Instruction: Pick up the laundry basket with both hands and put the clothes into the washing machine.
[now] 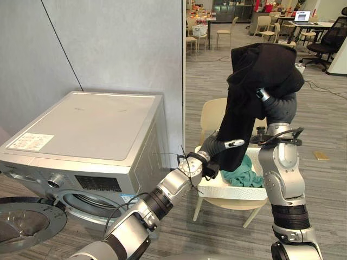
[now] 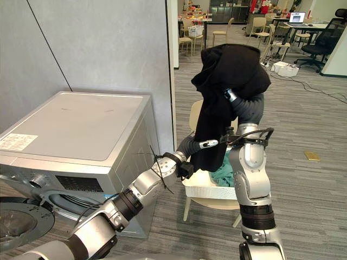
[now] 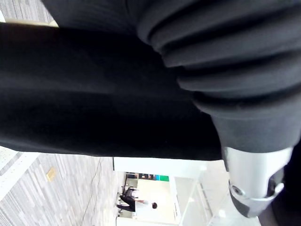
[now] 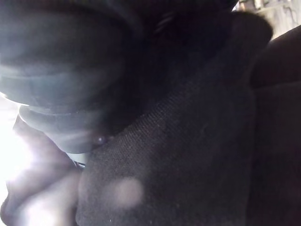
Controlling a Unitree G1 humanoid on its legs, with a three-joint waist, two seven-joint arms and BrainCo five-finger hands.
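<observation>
Washer door [image 1: 21, 225] open; black garment [image 1: 260, 70] shrouding raised right hand [image 1: 264, 95], left hand [image 1: 219, 145] alongside, grips untellable. Loading step; next: left hand up to bundled garment.

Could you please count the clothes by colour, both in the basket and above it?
Black garment, hanging above the basket: 1
Teal garment, in the basket: 1
Total: 2

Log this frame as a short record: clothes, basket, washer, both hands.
black garment: held high, draped over the right hand
right hand: raised, under the garment
left hand: at the garment's hanging part, over the basket
basket: white, on beige chair, teal cloth inside
washing machine: robot's left, door open
</observation>
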